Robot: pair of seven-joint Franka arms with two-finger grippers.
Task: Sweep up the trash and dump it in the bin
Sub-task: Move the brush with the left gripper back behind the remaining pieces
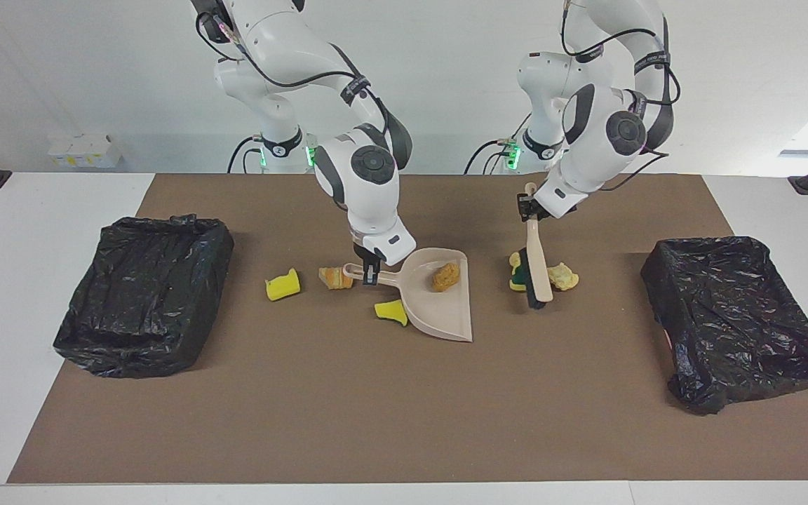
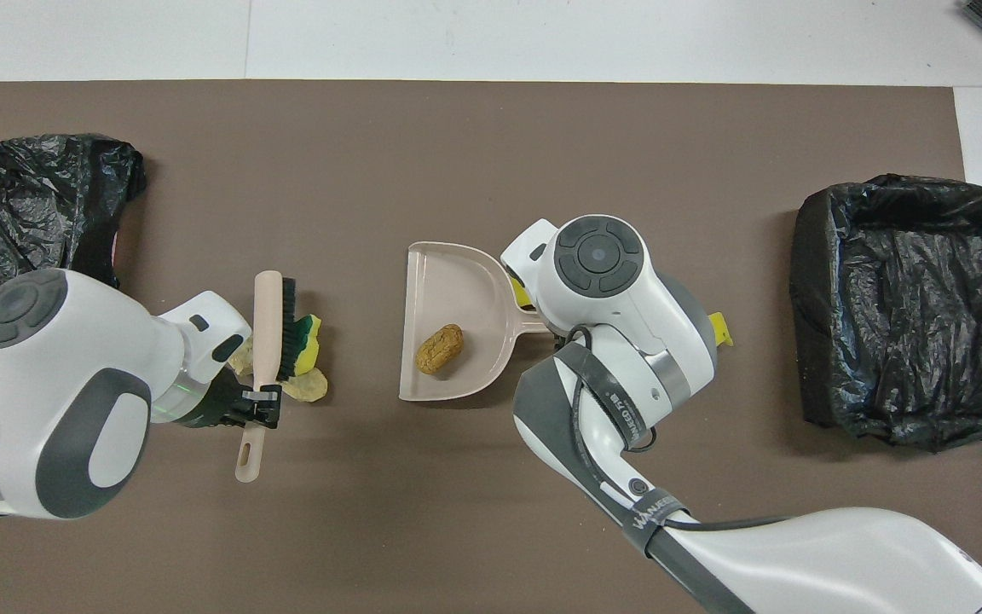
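My right gripper [image 1: 370, 271] is shut on the handle of the beige dustpan [image 1: 446, 308], which lies flat on the mat. One tan lump of trash [image 1: 446, 275] sits in the pan [image 2: 448, 281]. My left gripper [image 1: 529, 210] is shut on the handle of the beige brush [image 1: 536, 266], toward the left arm's end. The brush [image 2: 267, 320] has a yellow-green sponge [image 2: 309, 335] against its bristles, and pale pastry lumps [image 1: 564, 276] lie right beside it. A yellow chunk [image 1: 283, 285], a bread piece [image 1: 334, 278] and a yellow wedge [image 1: 391, 311] lie around the pan's handle.
A black-lined bin [image 1: 144, 294] stands at the right arm's end of the brown mat. Another black-lined bin [image 1: 734, 315] stands at the left arm's end. In the overhead view the right arm's wrist [image 2: 597, 264] covers the pan's handle and the pieces near it.
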